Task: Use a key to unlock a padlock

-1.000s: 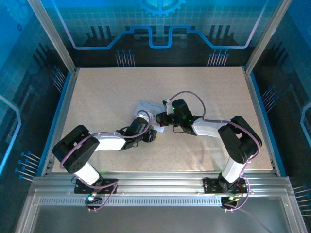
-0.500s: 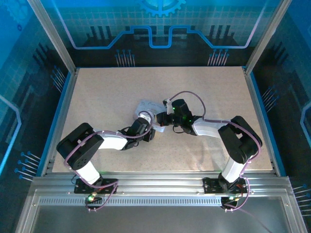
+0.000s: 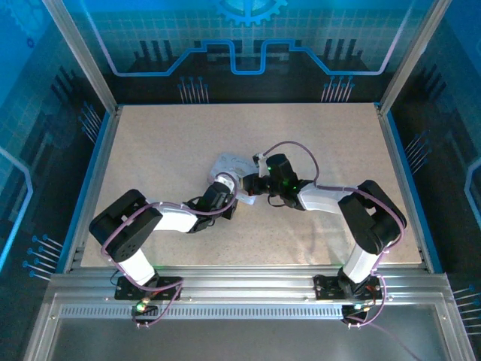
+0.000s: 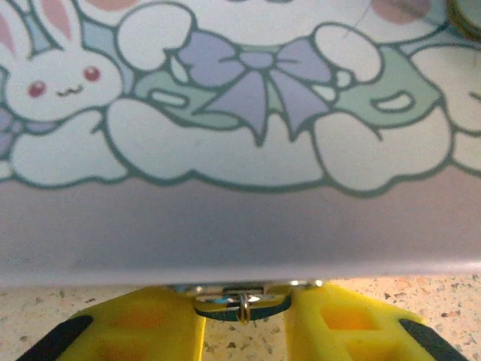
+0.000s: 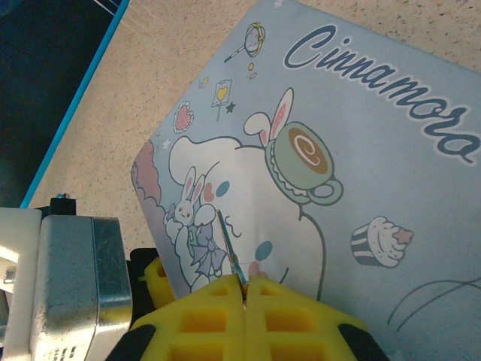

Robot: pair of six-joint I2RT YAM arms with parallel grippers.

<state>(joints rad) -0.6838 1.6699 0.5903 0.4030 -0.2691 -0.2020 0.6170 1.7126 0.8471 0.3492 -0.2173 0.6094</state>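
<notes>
Step in hand, as I'm reading it: presenting key to padlock, insertion not yet done.

Right tool (image 5: 245, 289) is pinching fully closed on the key (image 5: 228, 245). The thin blade is sticking out ahead of its fingertips, leaning slightly to their left, over the lid of the tin (image 5: 361, 165).

Left tool (image 4: 243, 320) is closing on the padlock (image 4: 242, 301), fingers still part open around it. Pad contact is hard to confirm, so I'm not calling that a grip yet. The padlock is sitting right at the fingertips, tucked under the tin's overhanging edge, with a small ring on it facing the wrist.

Next move, I'm judging: the right tool is going to need the blade tip brought off the lid to the keyway and lined up with the slot. Then push and twist while the left tool is resisting the torque. The keyway is too small to make out, so alignment is looking like the hard part.

Views:
- Left wrist is giving the padlock and the part-open fingers.
- Right wrist is giving the key grip and blade angle, with the left tool's housing just left of its fingers.
- Top is giving both tools nose to nose at the tin's near edge on the desk (image 3: 165, 143).
</notes>
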